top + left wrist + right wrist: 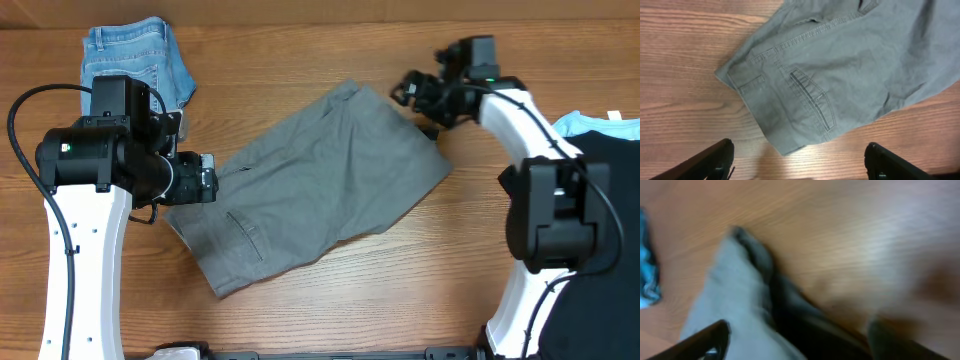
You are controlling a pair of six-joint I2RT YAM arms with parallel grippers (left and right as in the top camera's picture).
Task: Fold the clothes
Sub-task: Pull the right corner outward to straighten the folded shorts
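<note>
Between the left jaws, which stand wide open and empty, grey shorts and bare wood-grain counter (685, 100) are seen below. Blue denim shorts (135, 60) are folded at the far left, behind the left arm and apart from the work. A black garment (625, 200) and a light-blue garment (590, 122) are placed at the right edge, partly hidden by the right arm.

Grey shorts (320, 185) are spread flat and diagonally at mid-counter. Their near corner lies just ahead of the left jaws, touching neither finger. The right jaws are likewise spread apart, with nothing clamped, above the far right corner, where a raised fold is seen in a blurred wrist view.

The grey cloth is woven cotton, lightly creased. A stitched waistband seam and a narrow slit pocket (812, 100) are visible.
</note>
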